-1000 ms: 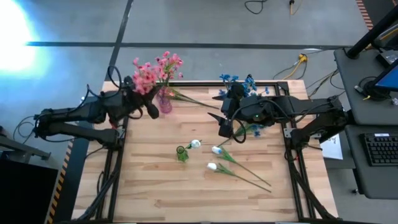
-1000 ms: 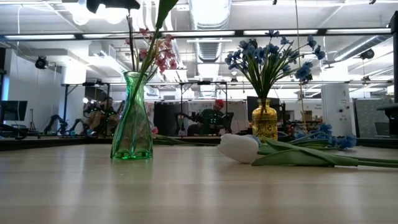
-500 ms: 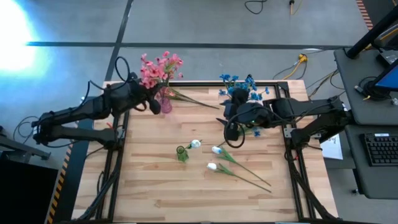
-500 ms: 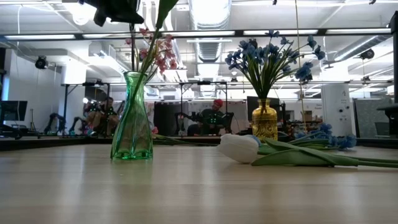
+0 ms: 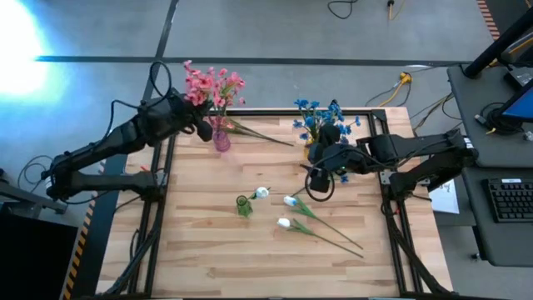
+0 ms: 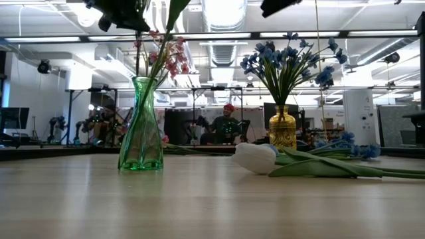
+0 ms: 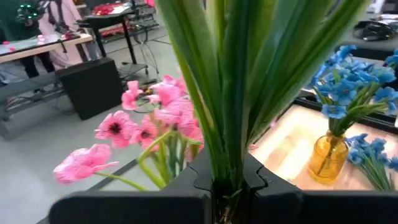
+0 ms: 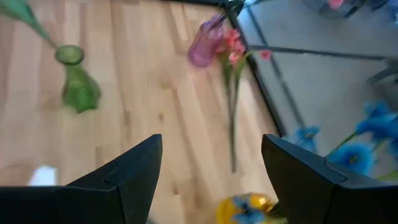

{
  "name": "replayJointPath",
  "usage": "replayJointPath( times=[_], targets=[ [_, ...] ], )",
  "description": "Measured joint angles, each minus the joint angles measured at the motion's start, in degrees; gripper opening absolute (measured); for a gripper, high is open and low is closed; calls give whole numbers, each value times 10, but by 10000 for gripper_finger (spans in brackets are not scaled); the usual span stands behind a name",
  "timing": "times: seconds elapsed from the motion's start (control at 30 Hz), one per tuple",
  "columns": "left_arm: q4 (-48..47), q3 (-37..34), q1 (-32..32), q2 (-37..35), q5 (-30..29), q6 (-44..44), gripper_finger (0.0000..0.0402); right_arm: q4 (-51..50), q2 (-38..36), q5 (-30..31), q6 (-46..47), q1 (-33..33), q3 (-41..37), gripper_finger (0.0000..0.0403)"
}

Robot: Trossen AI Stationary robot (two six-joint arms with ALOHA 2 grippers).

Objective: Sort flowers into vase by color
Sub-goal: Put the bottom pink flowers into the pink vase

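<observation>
My left gripper [image 5: 202,129] is at the table's far left, right beside a pink vase [image 5: 221,138], and is shut on a pink flower sprig [image 5: 197,82]. More pink blossoms [image 7: 149,124] stand in that vase. A yellow vase [image 5: 316,137] at the far edge holds blue flowers [image 5: 321,112]. My right gripper [image 5: 319,177] hangs open above loose blue flowers [image 6: 345,147] lying on the table. Two white flowers [image 5: 289,202] lie near a green vase [image 5: 243,206], which has a third white flower in it. One pink sprig [image 5: 260,133] lies flat on the table. My left gripper pinches the sprig's green stems and leaves [image 7: 227,171] between its two fingers. The fingers reach in about level from the table's left side and lie across the stems. The sprig stands upright with its blossoms above the fingers. Its lower end is hidden.
A black metal frame [image 5: 375,111] borders the wooden table. Open wood lies along the near edge [image 5: 250,267]. The green vase [image 6: 141,126] and a white blossom [image 6: 255,158] stand closest to the low camera. People sit in the room beyond the table.
My left gripper has swung toward the table's far edge, carrying the pink sprig up beside the bunch in the pink vase. My right gripper has sunk, tipped further downward and shifted a little toward the right edge, staying open.
</observation>
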Motion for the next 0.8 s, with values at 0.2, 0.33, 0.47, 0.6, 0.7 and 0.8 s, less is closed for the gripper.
replayJointPath(
  times=[0.2,0.33,0.47,0.6,0.7,0.8],
  targets=[
    [20,0,1,9,9,25,0,19,-35,-56,35,11,-59,259],
    [48,0,7,11,59,30,0,48,-48,-68,42,21,-87,259],
    [34,0,21,15,61,33,0,70,-51,-68,29,22,-95,265],
    [30,-1,32,17,60,35,0,73,-52,-66,15,21,-92,268],
    [29,-1,39,22,60,41,0,80,-53,-66,3,21,-92,265],
    [30,-1,42,33,60,34,0,81,-53,-66,-1,21,-92,261]
  ],
)
